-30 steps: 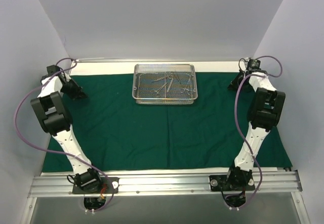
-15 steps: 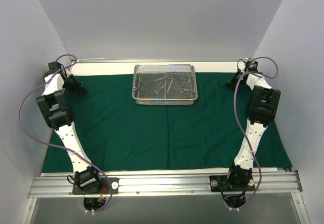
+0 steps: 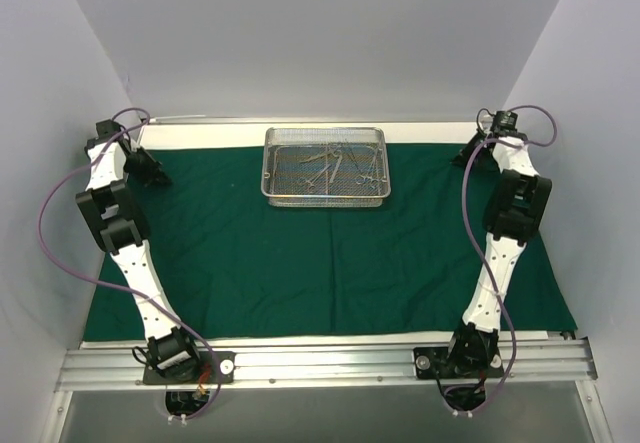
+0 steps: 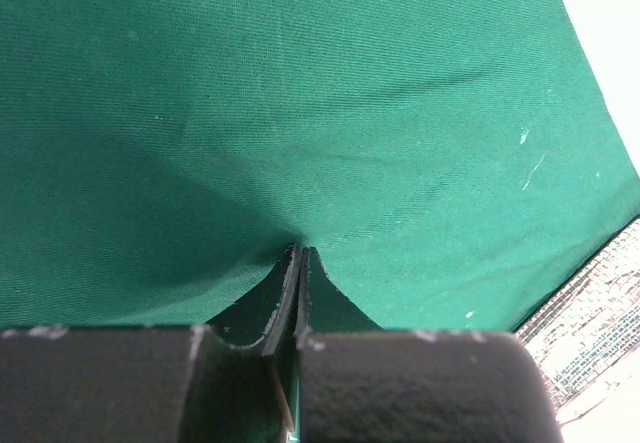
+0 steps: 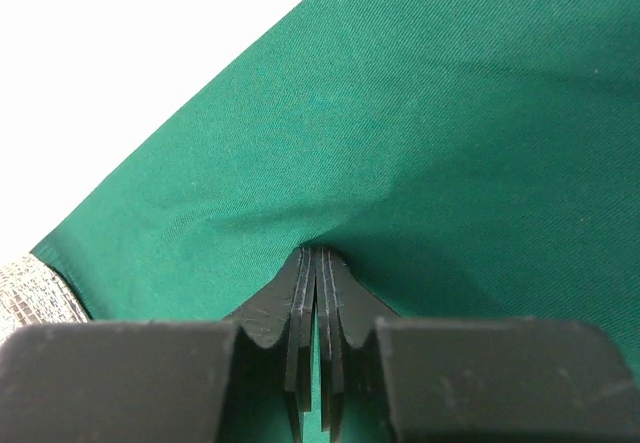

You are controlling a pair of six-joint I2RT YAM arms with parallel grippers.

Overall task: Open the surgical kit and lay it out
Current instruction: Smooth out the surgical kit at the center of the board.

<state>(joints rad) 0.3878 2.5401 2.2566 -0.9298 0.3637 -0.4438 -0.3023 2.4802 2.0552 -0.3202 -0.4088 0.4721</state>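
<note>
Two far corners of the cloth (image 3: 300, 263) are pinched by the closed left hand (image 4: 300, 255) and right hand (image 5: 318, 255); limp and light, it seems best held there.

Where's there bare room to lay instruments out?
Bare: the cloth between tray and near rail, and the strips beside the tray. Crowded: the tray itself, and the far corners, where the left gripper and right gripper pinch the cloth.
</note>
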